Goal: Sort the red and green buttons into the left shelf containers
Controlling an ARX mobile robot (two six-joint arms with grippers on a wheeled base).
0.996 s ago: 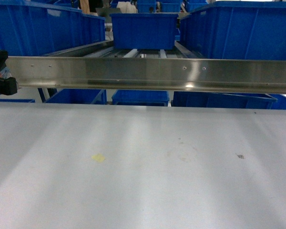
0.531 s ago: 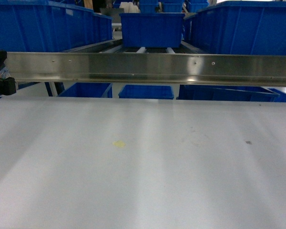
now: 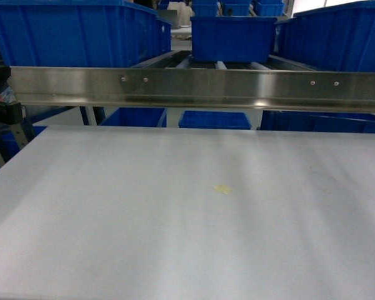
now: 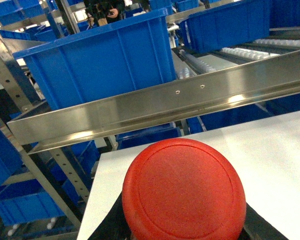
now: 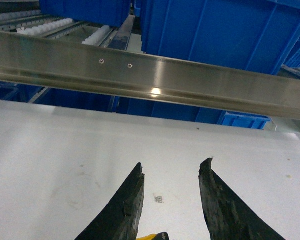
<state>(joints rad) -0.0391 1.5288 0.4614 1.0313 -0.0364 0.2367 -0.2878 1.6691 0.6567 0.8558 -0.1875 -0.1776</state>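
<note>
A red button [image 4: 184, 192] with a round red mushroom cap fills the bottom of the left wrist view. My left gripper [image 4: 182, 236] is shut on it, with black fingers [image 4: 110, 226] showing on either side under the cap. It hangs over the white table's left corner, in front of a large blue bin [image 4: 105, 60], a left shelf container, also seen in the head view [image 3: 75, 31]. My right gripper [image 5: 172, 170] is shut over the bare white table with something yellow between its fingers. No green button is in view. Neither gripper shows in the head view.
A long steel rail [image 3: 194, 87] runs across the shelf front, just beyond the white table [image 3: 175, 237]. More blue bins [image 3: 232, 36] sit on rollers behind it and on lower levels. A black bracket [image 3: 0, 94] juts in at the left. A yellow spot [image 3: 222, 188] marks the table.
The head view has swung left: the yellow spot and the middle bin slid to the right, and the big left bin now fills more of the upper left.
</note>
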